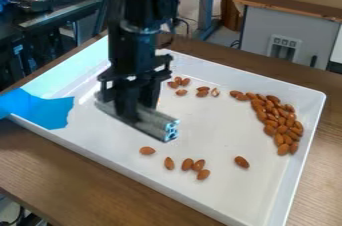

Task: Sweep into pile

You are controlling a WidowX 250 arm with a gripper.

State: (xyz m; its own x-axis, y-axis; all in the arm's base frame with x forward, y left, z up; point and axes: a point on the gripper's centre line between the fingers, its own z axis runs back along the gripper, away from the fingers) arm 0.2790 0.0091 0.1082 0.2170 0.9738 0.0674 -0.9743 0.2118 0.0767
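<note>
Several stray almonds [169,163] lie apart from the almond pile [282,129] in the white tray [220,190], and the aluminium extrusion [157,125] my gripper [137,112] clamps could ride over them or scatter the pile if I tilt it or push too fast.

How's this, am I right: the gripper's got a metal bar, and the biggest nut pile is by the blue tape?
The biggest nut pile is by the tray's right edge in the camera view, not by the tape. The gripper holds a metal bar.
</note>
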